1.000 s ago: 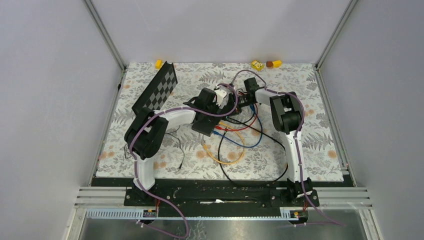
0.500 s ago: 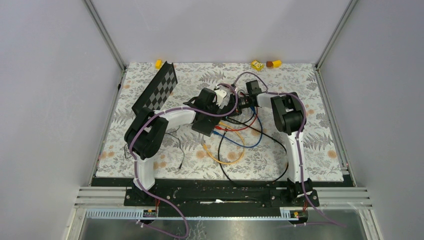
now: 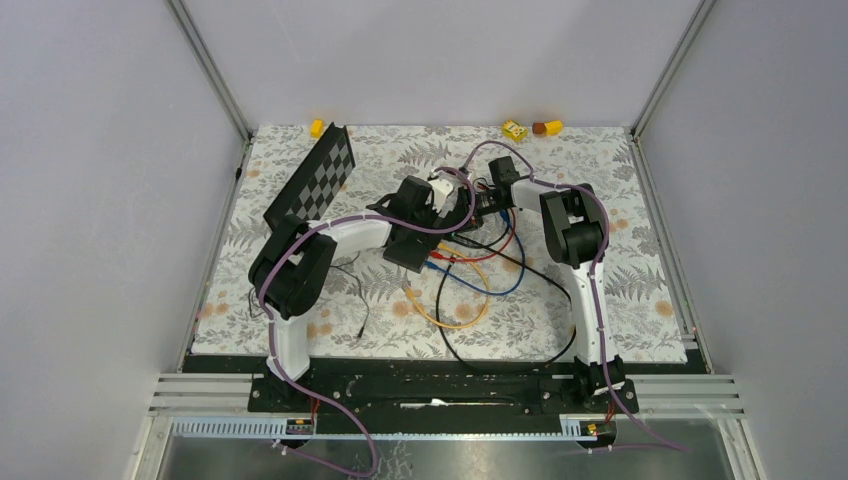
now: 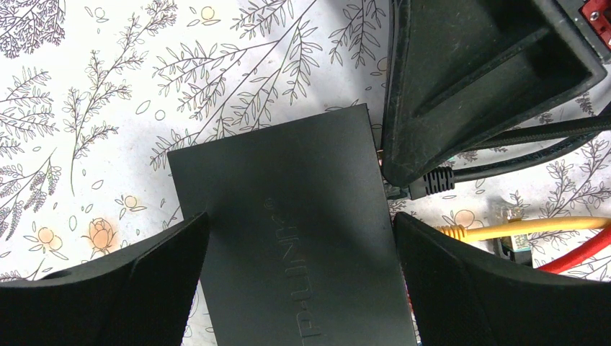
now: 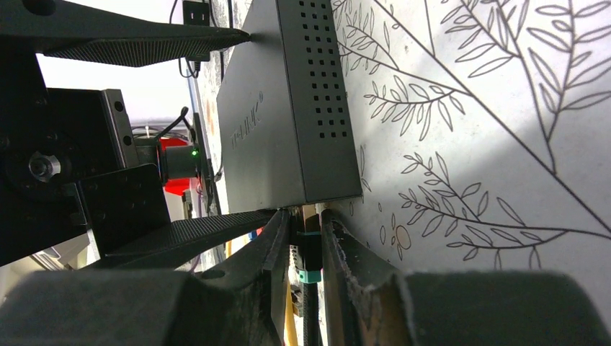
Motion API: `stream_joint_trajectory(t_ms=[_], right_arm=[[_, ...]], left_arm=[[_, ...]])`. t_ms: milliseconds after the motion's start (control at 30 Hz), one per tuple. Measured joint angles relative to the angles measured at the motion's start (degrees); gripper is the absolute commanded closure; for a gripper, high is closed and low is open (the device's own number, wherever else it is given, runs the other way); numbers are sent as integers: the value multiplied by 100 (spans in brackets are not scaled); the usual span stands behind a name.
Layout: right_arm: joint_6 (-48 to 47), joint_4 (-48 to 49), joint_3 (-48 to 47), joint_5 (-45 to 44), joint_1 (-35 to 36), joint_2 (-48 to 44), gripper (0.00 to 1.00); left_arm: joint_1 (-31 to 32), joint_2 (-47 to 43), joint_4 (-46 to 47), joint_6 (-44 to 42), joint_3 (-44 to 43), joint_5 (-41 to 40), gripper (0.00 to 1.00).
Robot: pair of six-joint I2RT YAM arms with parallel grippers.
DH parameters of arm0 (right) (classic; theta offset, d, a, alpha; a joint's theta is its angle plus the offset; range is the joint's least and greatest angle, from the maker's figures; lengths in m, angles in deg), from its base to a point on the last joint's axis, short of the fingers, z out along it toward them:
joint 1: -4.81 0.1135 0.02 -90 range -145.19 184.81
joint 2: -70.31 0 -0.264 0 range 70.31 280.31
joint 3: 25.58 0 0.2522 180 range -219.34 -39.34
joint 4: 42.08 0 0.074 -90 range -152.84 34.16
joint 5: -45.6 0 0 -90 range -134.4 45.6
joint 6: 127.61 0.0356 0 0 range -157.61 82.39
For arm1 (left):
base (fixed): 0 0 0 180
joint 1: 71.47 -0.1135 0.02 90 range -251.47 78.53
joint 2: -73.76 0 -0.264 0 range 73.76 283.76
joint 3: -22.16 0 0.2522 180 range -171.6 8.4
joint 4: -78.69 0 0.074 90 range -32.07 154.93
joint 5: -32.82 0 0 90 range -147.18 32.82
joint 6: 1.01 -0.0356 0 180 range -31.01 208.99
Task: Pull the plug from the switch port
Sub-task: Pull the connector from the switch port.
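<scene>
Switch lying flat on floral mat, mid-table. Left gripper straddling it, fingers open on both sides. Right gripper squeezing plug between closed fingers, plug sitting against switch's port edge. Yellow cable trailing just beside.
</scene>
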Motion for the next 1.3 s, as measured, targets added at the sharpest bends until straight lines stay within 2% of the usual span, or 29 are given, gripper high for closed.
stream_joint_trajectory(t_ms=[100, 333, 433, 567, 800, 900, 1167, 1300], right_arm=[[66, 107, 57, 9, 2, -4, 100], [841, 1434, 933, -103, -13, -350, 100], [992, 1672, 1032, -157, -13, -393, 100], [826, 1408, 894, -181, -9, -378, 100], [39, 155, 151, -164, 9, -133, 100], [31, 149, 153, -160, 9, -122, 100], [1106, 1910, 1196, -175, -24, -448, 100], [1198, 2009, 1207, -179, -26, -455, 100]], left_arm=[[0, 0, 2, 2, 0, -2, 2], [2, 0, 0, 0, 0, 2, 2], [2, 0, 0, 0, 0, 4, 2], [2, 0, 0, 0, 0, 4, 2], [2, 0, 13, 17, 0, -7, 2], [2, 0, 13, 20, 0, -11, 2], [2, 0, 7, 20, 0, -2, 2], [2, 0, 7, 20, 0, -2, 2]])
